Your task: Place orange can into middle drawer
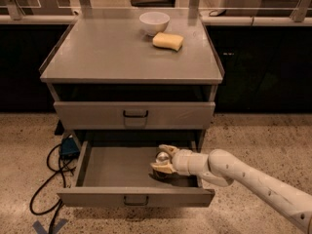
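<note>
Orange can (163,156) sits inside the open middle drawer (117,169), toward its right side and roughly midway between the front panel and the back. Your end effector (158,158) is opening around it, with one tan finger on the far side of the silvery top and the other on the near side. I judge the can to be on the drawer floor, but its base is lost in shadow, so you cannot tell from here whether it is resting. Keep the fingers parted enough to free the orange can. Draw the arm (253,182) up and back to the right, clear of the drawer's right wall and the closed upper drawer (134,115) just above, so that nothing brushes the can and tips it. Leave the white bowl (154,22) and yellow sponge (168,41) on the counter (107,52) alone; they are no part of this.
</note>
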`<state>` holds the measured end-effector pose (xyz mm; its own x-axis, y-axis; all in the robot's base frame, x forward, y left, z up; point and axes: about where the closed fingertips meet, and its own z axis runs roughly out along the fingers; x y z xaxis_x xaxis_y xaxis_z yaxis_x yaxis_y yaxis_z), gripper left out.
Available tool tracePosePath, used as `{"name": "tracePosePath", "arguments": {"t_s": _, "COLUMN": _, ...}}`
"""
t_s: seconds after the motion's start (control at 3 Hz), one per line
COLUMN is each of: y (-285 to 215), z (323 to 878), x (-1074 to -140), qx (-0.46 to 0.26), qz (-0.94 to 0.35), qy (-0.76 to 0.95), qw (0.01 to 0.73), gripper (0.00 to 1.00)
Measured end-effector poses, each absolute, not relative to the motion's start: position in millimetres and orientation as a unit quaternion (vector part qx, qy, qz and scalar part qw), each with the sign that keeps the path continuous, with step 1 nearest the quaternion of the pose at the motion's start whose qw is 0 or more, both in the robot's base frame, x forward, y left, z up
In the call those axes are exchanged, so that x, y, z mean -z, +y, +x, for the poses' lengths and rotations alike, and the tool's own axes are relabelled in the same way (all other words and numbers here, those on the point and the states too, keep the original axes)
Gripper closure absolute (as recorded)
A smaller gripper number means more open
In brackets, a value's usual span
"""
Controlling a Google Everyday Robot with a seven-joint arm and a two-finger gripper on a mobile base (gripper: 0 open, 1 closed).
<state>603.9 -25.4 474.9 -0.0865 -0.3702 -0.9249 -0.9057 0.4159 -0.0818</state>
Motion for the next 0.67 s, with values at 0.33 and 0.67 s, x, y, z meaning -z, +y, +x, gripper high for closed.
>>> {"name": "tracePosePath", "arguments": {"t_s": 0.33, "y": -25.3, "z": 603.9, "x": -474.9, "qx": -0.274, "qz": -0.466, "qy": 0.684, "qw": 0.489, "gripper": 0.00}}
{"name": "tracePosePath", "arguments": {"t_s": 0.67, "y": -25.3, "z": 603.9, "x": -474.9, "qx": -0.274, "qz": -0.466, "qy": 0.684, "qw": 0.489, "gripper": 0.00}}
